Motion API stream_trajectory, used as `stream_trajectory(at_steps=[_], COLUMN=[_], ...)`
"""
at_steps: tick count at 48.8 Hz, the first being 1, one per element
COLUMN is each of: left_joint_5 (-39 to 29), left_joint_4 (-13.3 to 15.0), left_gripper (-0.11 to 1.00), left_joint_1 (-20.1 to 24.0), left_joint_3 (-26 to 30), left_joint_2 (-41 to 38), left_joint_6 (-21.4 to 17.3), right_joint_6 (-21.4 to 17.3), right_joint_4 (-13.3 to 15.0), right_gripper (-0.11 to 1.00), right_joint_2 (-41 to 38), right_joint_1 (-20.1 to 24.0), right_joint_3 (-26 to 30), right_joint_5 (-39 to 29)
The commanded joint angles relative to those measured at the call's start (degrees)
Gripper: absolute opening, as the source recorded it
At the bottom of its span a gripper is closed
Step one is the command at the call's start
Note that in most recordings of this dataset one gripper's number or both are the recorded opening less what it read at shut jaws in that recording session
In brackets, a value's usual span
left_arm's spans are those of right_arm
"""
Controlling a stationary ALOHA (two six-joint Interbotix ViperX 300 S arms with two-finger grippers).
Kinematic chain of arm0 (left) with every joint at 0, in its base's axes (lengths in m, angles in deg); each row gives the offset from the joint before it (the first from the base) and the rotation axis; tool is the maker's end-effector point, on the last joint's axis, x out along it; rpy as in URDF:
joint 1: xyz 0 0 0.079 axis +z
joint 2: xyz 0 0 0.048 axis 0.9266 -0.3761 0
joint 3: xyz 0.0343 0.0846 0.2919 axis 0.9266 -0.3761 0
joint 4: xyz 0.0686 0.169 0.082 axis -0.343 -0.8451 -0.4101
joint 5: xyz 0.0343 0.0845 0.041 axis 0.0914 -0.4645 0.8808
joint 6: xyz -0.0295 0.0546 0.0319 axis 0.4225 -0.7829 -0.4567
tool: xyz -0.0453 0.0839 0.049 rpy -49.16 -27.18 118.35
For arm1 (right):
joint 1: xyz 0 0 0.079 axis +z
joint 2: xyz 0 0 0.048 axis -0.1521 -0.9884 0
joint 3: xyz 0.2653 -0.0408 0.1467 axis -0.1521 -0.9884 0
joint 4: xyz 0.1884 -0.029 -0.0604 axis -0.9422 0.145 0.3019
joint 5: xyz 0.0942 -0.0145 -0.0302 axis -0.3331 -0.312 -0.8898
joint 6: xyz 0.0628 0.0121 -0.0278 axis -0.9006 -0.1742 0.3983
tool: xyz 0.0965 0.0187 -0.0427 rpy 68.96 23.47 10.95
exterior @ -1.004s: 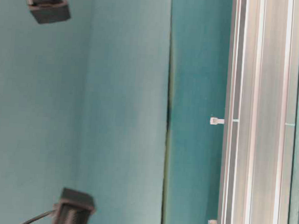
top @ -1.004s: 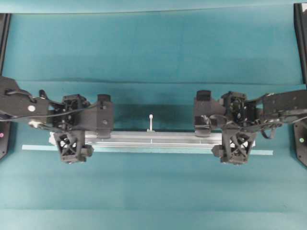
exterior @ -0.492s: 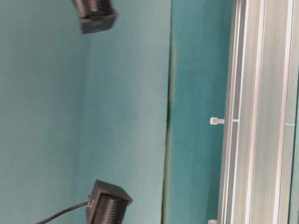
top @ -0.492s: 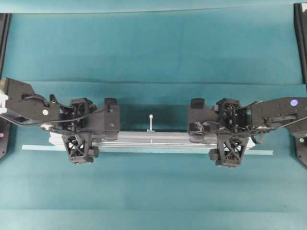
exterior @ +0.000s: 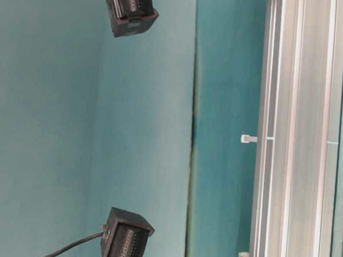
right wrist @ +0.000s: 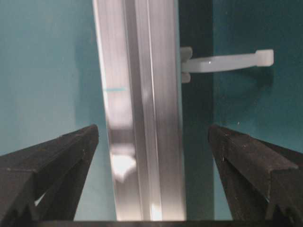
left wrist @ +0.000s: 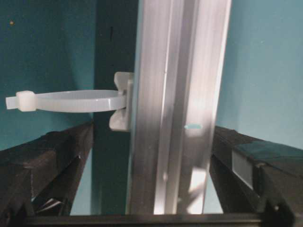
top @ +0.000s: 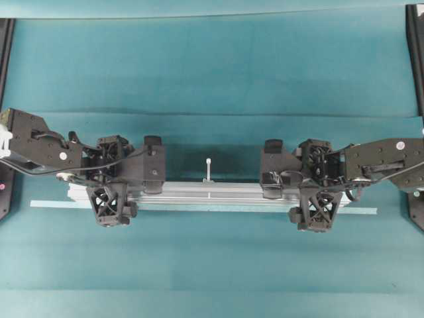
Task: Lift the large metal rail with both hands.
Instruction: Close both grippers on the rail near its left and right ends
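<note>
Both arms have reached further in along the rail
Since a second ago the left gripper (top: 131,185) and right gripper (top: 295,187) have shifted toward the middle of the metal rail (top: 212,193) and dropped lower, jaws wide apart astride it

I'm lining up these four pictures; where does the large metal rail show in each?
Overhead: large metal rail, horizontal, middle.
Table-level: vertical, right side.
Left wrist: upright, centre.
Right wrist: upright, left of centre.
Shared landmark: white peg on its edge.
</note>
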Motion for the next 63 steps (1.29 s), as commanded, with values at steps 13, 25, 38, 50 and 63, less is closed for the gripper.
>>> stream_trajectory(at_steps=[13,25,38,50,63], left_joint_5=[2.29,2.81,2.81,2.55,-0.44], left_joint_4=[-0.09,-0.09,-0.09,-0.09,0.00], left_gripper=[0.78,0.38,0.38,0.38,0.38], left_joint_1=[-1.05,-1.93,-1.93,-1.93,-1.93], left_joint_3=[0.62,1.58,1.58,1.41,2.46], left_joint_2=[-0.18,0.09,0.00,0.26,5.54], left_joint_6=[0.26,0.09,0.26,0.88,0.62], right_joint_6=[-0.26,-0.26,-0.26,-0.26,-0.09], right_joint_4=[0.09,-0.18,-0.26,-0.26,-0.35], right_gripper=[0.74,0.39,0.39,0.39,0.39], right_joint_2=[-0.97,-1.05,-1.05,-0.97,2.81], right_joint_1=[0.09,0.18,0.18,0.18,0.18], right_joint_3=[0.35,0.44,0.44,0.79,3.60], right_joint_5=[0.18,0.26,0.44,0.09,-4.83])
